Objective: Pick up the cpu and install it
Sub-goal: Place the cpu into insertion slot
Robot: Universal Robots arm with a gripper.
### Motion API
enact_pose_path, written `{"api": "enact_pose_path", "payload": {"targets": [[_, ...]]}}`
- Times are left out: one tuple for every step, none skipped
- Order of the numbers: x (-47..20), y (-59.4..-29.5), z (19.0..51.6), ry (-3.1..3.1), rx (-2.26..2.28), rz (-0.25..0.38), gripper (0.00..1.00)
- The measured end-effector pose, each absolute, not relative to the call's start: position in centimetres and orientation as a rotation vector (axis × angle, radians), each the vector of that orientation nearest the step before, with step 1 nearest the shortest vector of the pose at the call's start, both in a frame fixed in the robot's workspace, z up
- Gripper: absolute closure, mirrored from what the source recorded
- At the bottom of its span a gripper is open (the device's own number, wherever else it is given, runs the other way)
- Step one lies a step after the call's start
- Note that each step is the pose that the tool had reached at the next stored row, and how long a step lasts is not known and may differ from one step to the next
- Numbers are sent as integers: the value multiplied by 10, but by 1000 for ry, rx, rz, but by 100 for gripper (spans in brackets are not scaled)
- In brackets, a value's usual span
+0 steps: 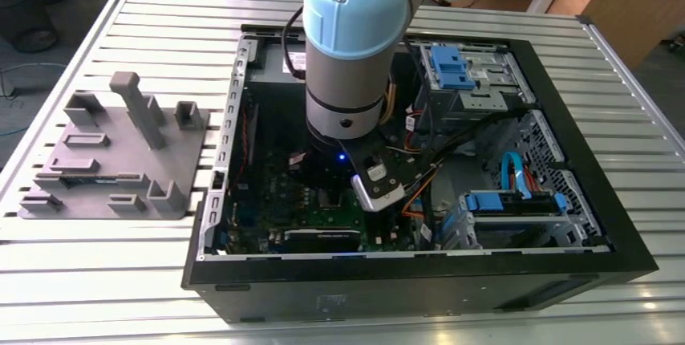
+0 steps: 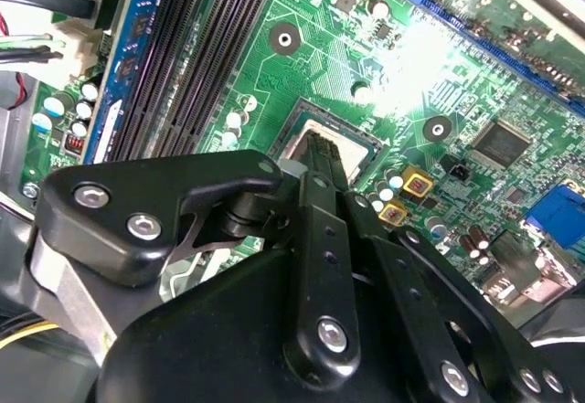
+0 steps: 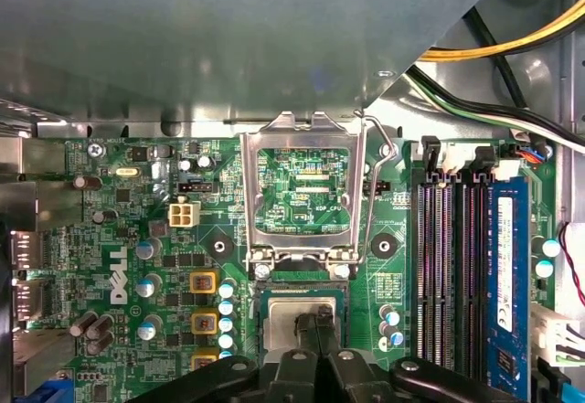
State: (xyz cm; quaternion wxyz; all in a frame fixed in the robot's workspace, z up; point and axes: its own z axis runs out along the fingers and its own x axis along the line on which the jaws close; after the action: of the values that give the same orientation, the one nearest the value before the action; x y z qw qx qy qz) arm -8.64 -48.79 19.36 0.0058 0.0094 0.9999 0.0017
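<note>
While the square, shiny silver-grey metal cpu (image 3: pixel 285 316) lies in its socket (image 3: pixel 257 307), the black gripper (image 3: pixel 315 319), clenched, points down onto it.

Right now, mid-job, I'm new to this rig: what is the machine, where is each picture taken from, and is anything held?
The machine is one robot arm with a gripper. It reaches into an open computer case lying on a slatted table. The exterior view looks on from off the arm. Both wrist views ride on the arm and look at the green motherboard. On the table, at the exterior view's left, sits a grey tray. In the first wrist view the silver socket frame is flipped open. The cpu lies in the socket beside it, with the gripper right at it. Whether it grips the cpu, I cannot tell.
</note>
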Motion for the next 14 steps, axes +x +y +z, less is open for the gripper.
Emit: {"api": "enact_pose_path", "payload": {"targets": [[-86, -488, 194, 3130, 30, 5, 87], [-86, -488, 194, 3130, 29, 5, 87], [-86, -488, 195, 3130, 29, 6, 87], [-86, -488, 196, 3130, 29, 6, 87], [-86, -488, 196, 3130, 30, 6, 87], [-86, -488, 197, 3130, 29, 6, 87], [-86, -488, 197, 3130, 30, 5, 87], [-86, -488, 197, 3130, 30, 5, 87], [-86, -488, 198, 3130, 30, 5, 87], [-86, -488, 199, 3130, 30, 5, 87], [-86, -488, 200, 3130, 29, 5, 87], [-86, -488, 200, 3130, 30, 6, 87], [-86, -488, 200, 3130, 29, 6, 87], [-87, -488, 200, 3130, 29, 6, 87]]}}
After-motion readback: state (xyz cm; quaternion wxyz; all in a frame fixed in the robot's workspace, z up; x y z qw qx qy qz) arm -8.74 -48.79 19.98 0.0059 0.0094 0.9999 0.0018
